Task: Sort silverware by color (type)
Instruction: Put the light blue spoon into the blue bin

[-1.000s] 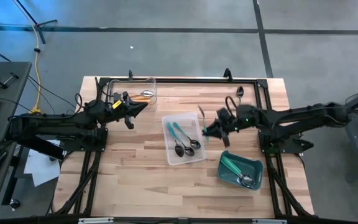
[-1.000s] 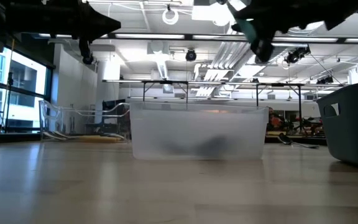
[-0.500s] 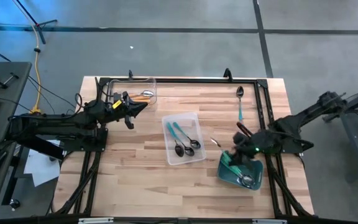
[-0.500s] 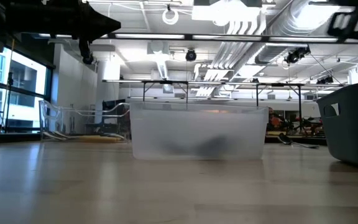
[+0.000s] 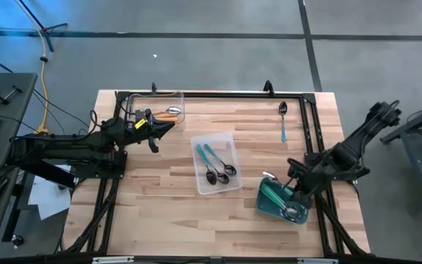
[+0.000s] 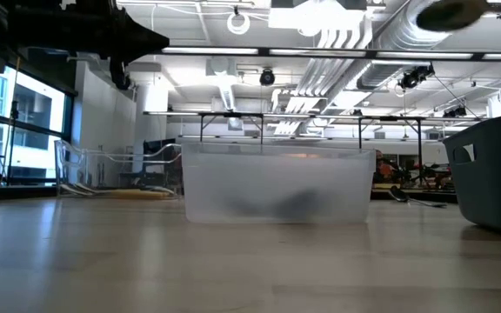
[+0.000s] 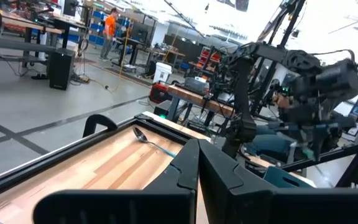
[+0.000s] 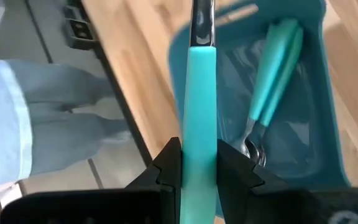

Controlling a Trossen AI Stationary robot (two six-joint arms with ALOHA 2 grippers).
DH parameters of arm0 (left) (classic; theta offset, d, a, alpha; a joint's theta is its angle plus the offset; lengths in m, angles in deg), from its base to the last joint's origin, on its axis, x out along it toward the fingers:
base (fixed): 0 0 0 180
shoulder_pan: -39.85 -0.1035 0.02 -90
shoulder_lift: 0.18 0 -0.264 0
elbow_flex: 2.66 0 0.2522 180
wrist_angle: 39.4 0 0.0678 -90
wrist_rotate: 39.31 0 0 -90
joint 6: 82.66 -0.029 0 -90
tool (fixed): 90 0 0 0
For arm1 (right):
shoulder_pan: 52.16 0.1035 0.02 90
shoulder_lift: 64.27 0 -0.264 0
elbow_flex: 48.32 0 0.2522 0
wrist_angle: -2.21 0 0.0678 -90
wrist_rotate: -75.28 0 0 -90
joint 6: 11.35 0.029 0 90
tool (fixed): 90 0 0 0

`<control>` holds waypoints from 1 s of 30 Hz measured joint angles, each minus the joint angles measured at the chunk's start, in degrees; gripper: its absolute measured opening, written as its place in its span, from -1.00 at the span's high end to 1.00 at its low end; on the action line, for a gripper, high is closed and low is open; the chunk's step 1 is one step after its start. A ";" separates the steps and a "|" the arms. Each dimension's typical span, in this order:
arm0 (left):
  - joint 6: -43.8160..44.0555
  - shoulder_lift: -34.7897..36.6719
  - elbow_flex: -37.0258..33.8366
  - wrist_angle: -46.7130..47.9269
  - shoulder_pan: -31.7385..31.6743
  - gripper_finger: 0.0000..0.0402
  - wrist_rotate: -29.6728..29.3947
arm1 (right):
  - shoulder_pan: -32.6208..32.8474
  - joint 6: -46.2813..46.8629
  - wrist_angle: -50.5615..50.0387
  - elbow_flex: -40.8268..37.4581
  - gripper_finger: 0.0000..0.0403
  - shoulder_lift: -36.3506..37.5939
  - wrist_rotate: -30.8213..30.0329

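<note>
My right gripper (image 5: 292, 188) hovers over the teal bin (image 5: 300, 213) at the near right, shut on a green-handled spoon (image 5: 270, 176); its bowl also shows in the low view (image 6: 446, 13). Green spoons (image 8: 277, 68) lie in the bin. A clear tray (image 5: 229, 139) at mid-table holds three teal-blue spoons (image 5: 212, 160). Another clear tray (image 5: 179, 97) at the far left holds orange spoons (image 5: 168, 113). One blue-handled spoon (image 5: 283, 121) lies flat on the table at the far right. My left gripper (image 5: 157, 130) waits shut beside the far-left tray. My right gripper pinches the spoon's green handle (image 8: 201, 140) between its two fingers (image 8: 169, 165), one on each side. The fingers slant down from the table's right side. The spoon sticks out forward past the fingertips, bowl end away from the gripper, lifted clear above the bin.
A black frame (image 5: 218, 94) runs along the table's far edge and down both sides. Bare wood lies at the near left (image 5: 160, 213). Beyond the table's near edge a person's light-blue top and trouser legs show.
My right gripper has swung from beside the middle clear tray toward the table's near right, carrying the spoon, and now stands over the teal bin. It has tipped downward and rolled on the way. The spoon stays lifted clear in its fingers.
</note>
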 joint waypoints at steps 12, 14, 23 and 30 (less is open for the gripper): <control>0.02 0.01 0.00 -0.02 0.00 1.00 -0.27 | 4.88 7.53 3.99 -4.17 0.74 -11.55 4.09; 0.02 0.01 0.00 -0.02 0.00 1.00 -0.49 | 4.72 7.55 4.49 -4.17 0.74 -13.76 4.85; 0.00 0.02 0.00 0.09 0.00 1.00 -0.70 | 4.67 8.62 5.39 -4.17 0.74 -22.60 7.84; -0.02 0.00 0.00 0.13 0.00 1.00 -0.75 | 3.14 9.46 5.08 -4.17 0.74 -26.54 7.63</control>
